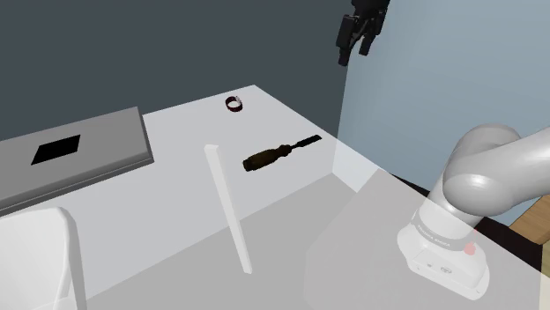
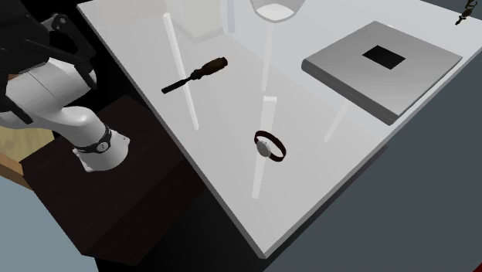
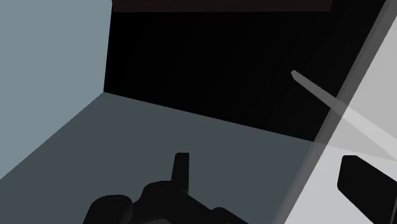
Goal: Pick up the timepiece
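Note:
The timepiece is a small wristwatch [image 1: 234, 103] with a dark reddish band, lying toward the far edge of the white table [image 1: 176, 238]. In the second exterior view the watch [image 2: 270, 145] shows a pale face and lies well in from the table's near edge. My black gripper [image 1: 353, 51] hangs high in the air, well above the table and off toward the shoulder view's right of the watch. Its two fingers point down, stand apart and have nothing between them.
A dark-handled screwdriver [image 1: 280, 154] lies mid-table, nearer the stand than the watch. A grey slab [image 1: 79, 163] with a black square on top sits at the shoulder view's left. A thin white bar [image 1: 227, 204] crosses the table. A white rounded object [image 1: 40, 255] stands lower left.

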